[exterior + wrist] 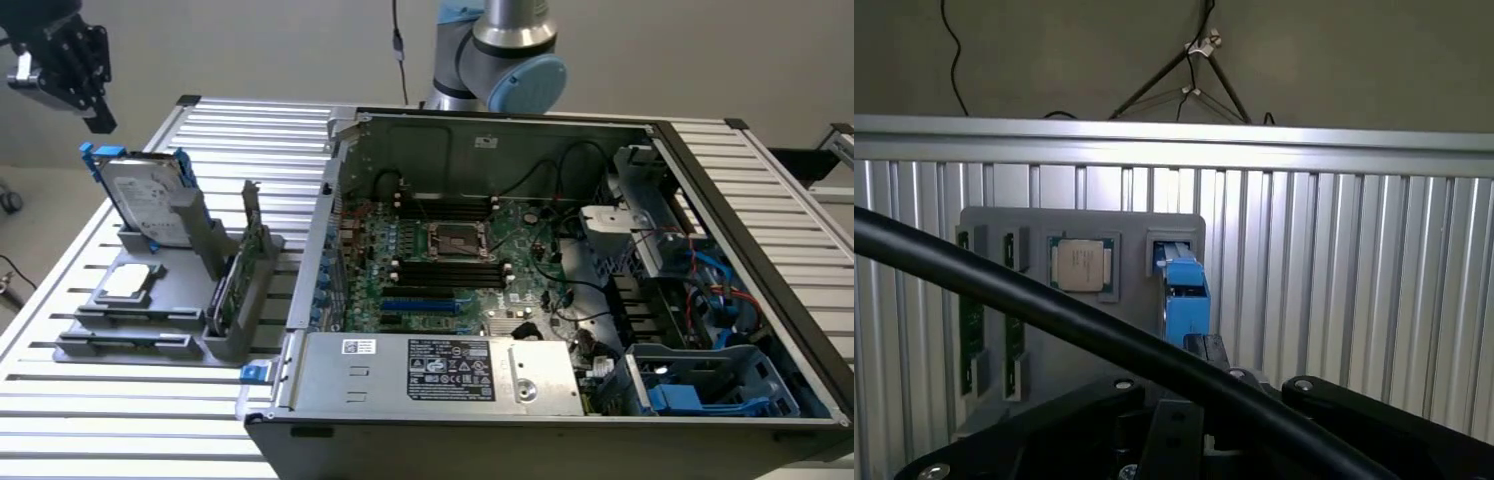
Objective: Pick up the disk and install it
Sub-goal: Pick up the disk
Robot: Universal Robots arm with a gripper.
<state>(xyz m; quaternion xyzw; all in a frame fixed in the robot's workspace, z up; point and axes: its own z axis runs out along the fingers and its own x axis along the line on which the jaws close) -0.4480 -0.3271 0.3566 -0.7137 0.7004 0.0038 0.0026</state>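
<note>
The claw [78, 90] hangs above the slatted metal table [80, 400] at the exterior view's far left, holding nothing; it is pressed nearly together. Nearest the exterior camera, a grey box [447, 372] with a black-and-white label sits at the front edge of the open computer case [801, 330]. Beside the case, toward the exterior view's left, a grey holder [127, 340] lies on the table. A green card [227, 285] stands on edge in the holder's side next to the case, and 1 small square silver chip [127, 282] lies flat in a pocket. Just behind the chip the disk [144, 195] stands upright in its slot, blue frame around silver metal, below the claw and apart from it. In the wrist view its blue edge rises beside the chip. Inside the case the green main board [454, 260] lies flat. Farthest back, the arm [514, 50] stands behind the case.
</note>
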